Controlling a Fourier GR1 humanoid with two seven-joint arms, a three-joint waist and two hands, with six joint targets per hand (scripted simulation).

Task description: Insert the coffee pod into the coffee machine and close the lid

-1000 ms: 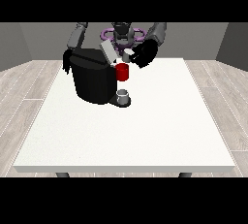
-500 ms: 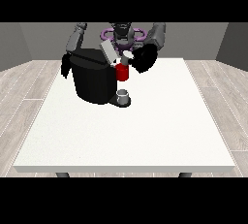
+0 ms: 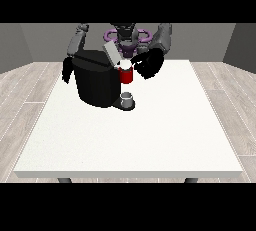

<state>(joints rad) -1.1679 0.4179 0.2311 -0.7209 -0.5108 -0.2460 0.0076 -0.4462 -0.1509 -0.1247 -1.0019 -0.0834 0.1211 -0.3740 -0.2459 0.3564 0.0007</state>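
— So where was the pod?
— At the machine's red head, under the raised lid, with the robot hand at the view's right curled against it.
— And the other robot hand?
— Beside the machine on the bench; its fingers, I couldn't tell.

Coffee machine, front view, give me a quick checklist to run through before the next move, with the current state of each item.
1. Lid of the coffee machine raised, slot reachable: ok.
2. White pod sitting at the top of the red head: ok; whether fully seated: cannot tell.
3. Hand at the view's right close beside the pod: ok; whether it touches the pod: cannot tell.
4. Hand at the view's left hanging beside the machine, apart from the lid: ok.
5. Cup upright under the head: ok.
6. Lid closed: not ok, not yet done.
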